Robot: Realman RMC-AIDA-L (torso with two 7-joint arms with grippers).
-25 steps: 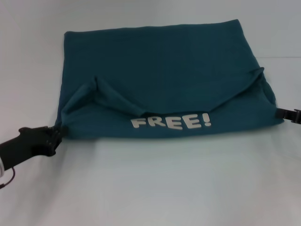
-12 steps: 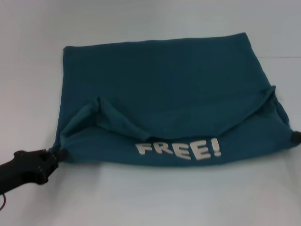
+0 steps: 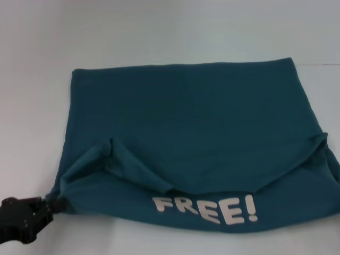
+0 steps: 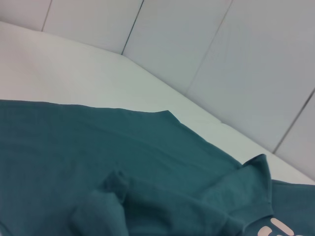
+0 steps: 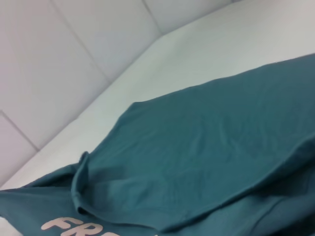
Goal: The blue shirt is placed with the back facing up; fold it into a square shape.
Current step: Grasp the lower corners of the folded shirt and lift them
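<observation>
The blue shirt [image 3: 186,117] lies on the white table [image 3: 159,32], its near part folded over so the white "FREE!" print [image 3: 204,209] faces up along the near edge. My left gripper [image 3: 51,204] sits at the near left and is shut on the shirt's near left corner, which bunches into a ridge toward it. The shirt's near right corner runs off the head view's right edge, and my right gripper is out of view. The left wrist view shows the shirt [image 4: 98,157] and its folds. In the right wrist view the shirt [image 5: 206,147] shows with part of the print.
Bare white table surrounds the shirt on the far side, on the left and along the near strip [image 3: 133,241]. A white panelled wall [image 4: 236,59] stands behind the table's far edge.
The whole shirt has slid toward me over the table. My left gripper drew back to the near left with its corner. The right gripper has passed out of the head view.
</observation>
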